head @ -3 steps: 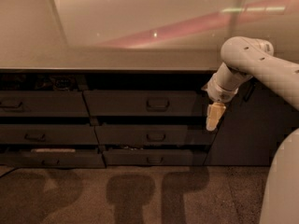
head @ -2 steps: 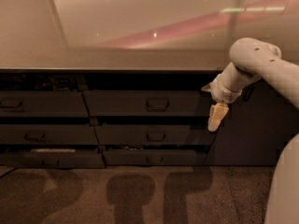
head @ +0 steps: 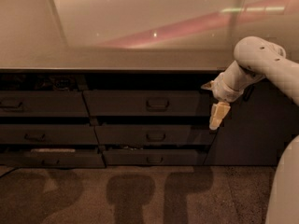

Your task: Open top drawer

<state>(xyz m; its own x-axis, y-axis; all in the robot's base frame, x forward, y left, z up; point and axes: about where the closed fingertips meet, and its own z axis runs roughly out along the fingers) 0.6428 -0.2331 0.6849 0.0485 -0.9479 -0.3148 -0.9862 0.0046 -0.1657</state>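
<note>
Hanging just beside the right edge of the top drawer (head: 121,103), my gripper (head: 218,116) points its pale tan tip down; it is fully open. The drawer's flat dark front sits under the glossy counter (head: 140,59) edge.

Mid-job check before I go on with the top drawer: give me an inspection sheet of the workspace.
Surface: pale glossy countertop, light reflections only.
Job's things: top drawer, dark front, loop handle at centre, not held.
Clutter: pale strip above the bottom-left drawer front.
Gripper: gripper hangs pointing down by the top drawer's right end, apart from the handle.
Cables: thin dark cable on the floor at the left edge.
Surroundings: floor with shadows; robot's white body at right edge.
</note>
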